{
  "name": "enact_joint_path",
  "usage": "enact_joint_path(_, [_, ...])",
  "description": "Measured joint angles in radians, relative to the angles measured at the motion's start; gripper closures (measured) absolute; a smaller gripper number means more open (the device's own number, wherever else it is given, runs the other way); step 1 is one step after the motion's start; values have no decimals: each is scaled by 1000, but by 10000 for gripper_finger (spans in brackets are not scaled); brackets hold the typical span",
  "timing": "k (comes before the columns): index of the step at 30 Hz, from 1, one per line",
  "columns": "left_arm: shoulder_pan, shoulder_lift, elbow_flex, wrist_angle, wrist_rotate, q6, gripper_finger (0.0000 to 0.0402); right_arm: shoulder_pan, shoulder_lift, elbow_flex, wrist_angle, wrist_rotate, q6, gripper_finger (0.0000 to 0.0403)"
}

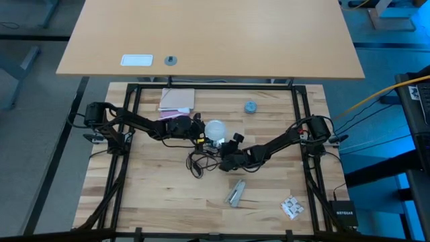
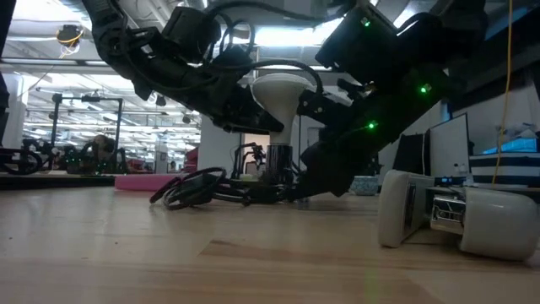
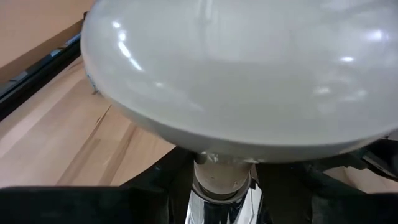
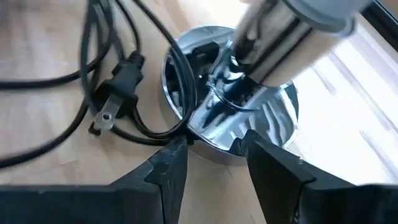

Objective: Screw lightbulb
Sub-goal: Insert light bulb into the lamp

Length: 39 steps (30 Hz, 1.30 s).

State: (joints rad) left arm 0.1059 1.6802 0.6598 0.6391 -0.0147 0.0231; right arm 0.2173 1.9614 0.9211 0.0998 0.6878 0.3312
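The frosted-white lightbulb (image 1: pixel 215 128) stands upright with its neck in the silvery socket (image 4: pixel 249 124), whose round base rests on the wooden table. It fills the left wrist view (image 3: pixel 236 74) and tops the chrome stem in the low view (image 2: pixel 283 89). My left gripper (image 1: pixel 200 129) is at the bulb from the table's left. My right gripper (image 4: pixel 211 155) is open at the socket's base, reaching in from the right. The black cord with its plug (image 4: pixel 118 81) lies coiled beside the base. My left gripper is closed around the lightbulb at the neck just under its globe, coming level from the table's left. The globe hides the fingertips in the wrist view. The bulb stands upright on the socket. My right gripper has its two spread fingertips (image 4: pixel 171 165) at the near rim of the socket's base (image 4: pixel 214 146), slanting down from the table's right. I cannot tell whether they press on the rim or only stand against it. The base stays flat on the table.
A small blue-grey cap (image 1: pixel 250 107) and a pink-and-white pad (image 1: pixel 177 99) lie toward the far edge. A silvery-white object (image 1: pixel 235 191) and a small packet (image 1: pixel 291 207) lie nearer the front. The black frame rails (image 1: pixel 134 121) bound the table.
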Motion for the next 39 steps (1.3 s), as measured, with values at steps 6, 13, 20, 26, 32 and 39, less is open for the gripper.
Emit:
enact_joint_path(6, [0,0,0,-2,1,0,249,-1,2,-5,-46,54,68,238])
enact_joint_path(13, [0,0,0,-2,7,0,249,-40,4,-5,-53,87,110,238])
enact_joint_path(20, [-1,0,0,-2,11,-1,249,-76,2,-5,-50,71,80,238])
enact_joint_path(26, [-2,0,0,-2,19,-11,249,-76,-26,-5,-71,-11,30,238])
enact_joint_path(32, [-3,0,0,-4,25,-12,249,-75,-92,-6,-157,-89,30,238])
enact_joint_path(39, [-3,0,0,-3,18,-12,249,-60,-192,-5,-208,-113,-2,238])
